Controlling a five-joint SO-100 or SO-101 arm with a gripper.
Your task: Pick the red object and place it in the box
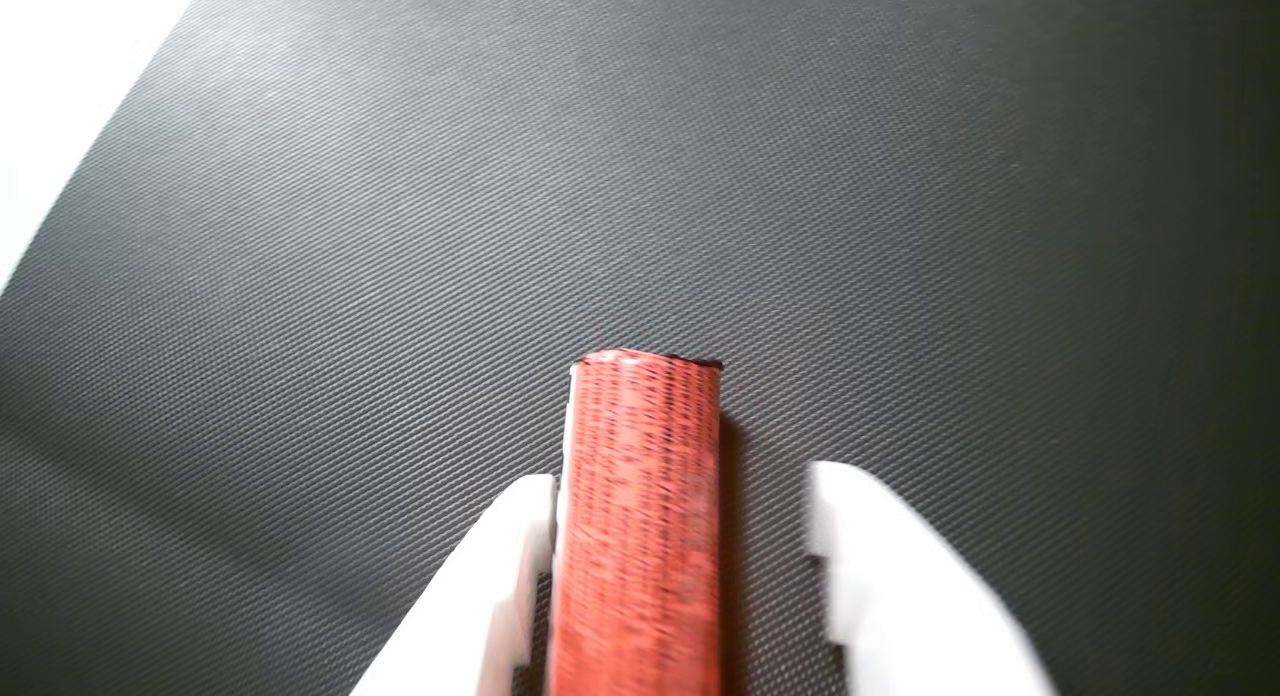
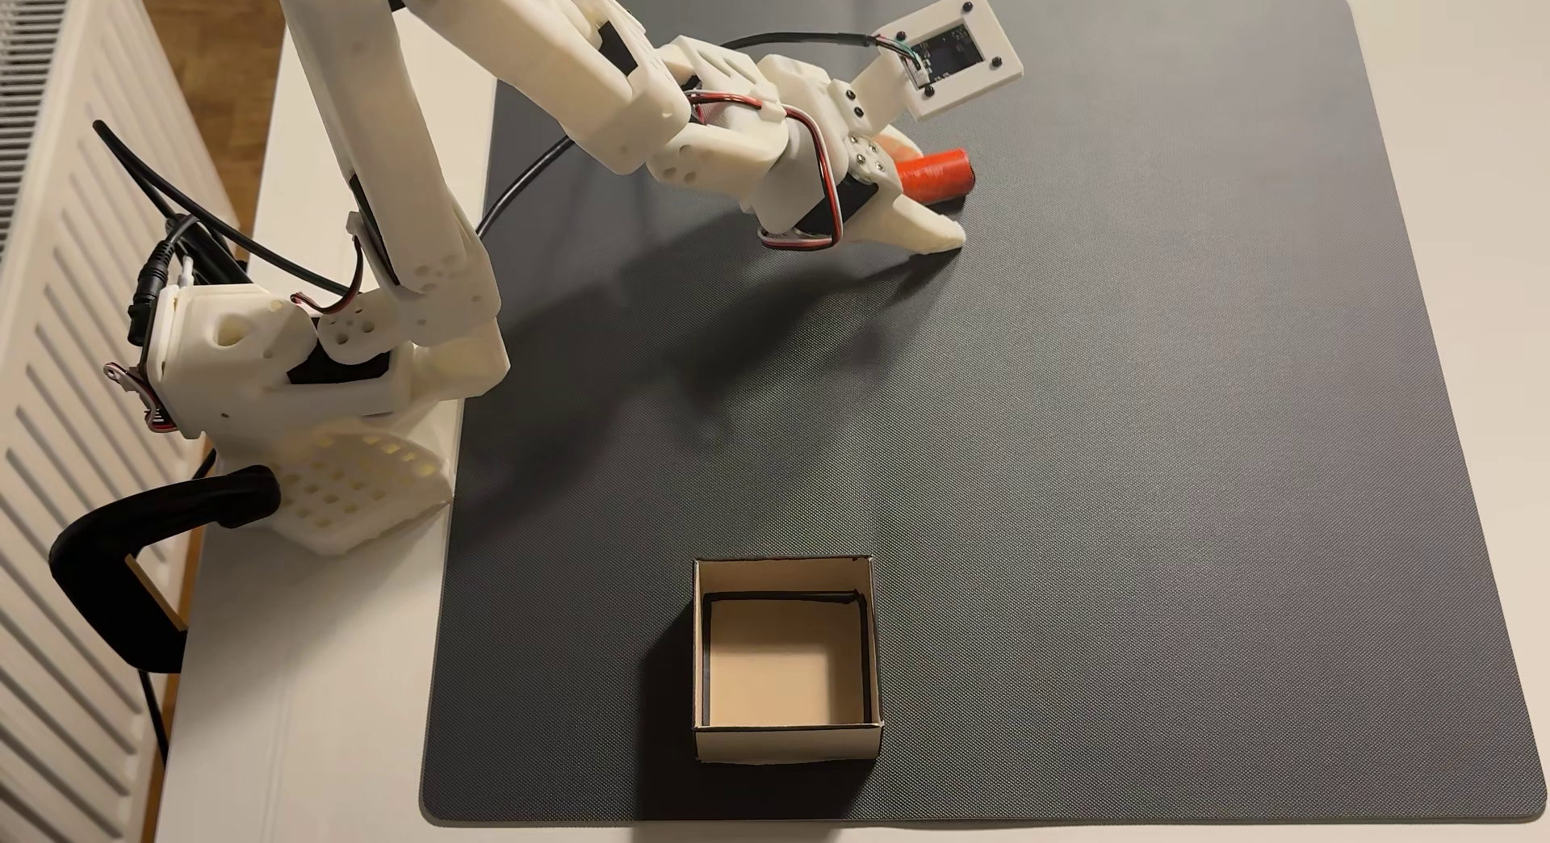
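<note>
End effector (image 1: 680,496): white fingers spread, straddling the roll; left finger touching it, right finger apart in the wrist view.
Red object (image 2: 935,175): lying on the dark mat (image 2: 1174,474), far side.
Box (image 2: 787,739): near edge, well apart.

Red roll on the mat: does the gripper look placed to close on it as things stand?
Probably yes. In the wrist view the red roll lies between the open gripper's fingers, touching the left one, a gap at the right; nothing on the mat blocks closing.
</note>
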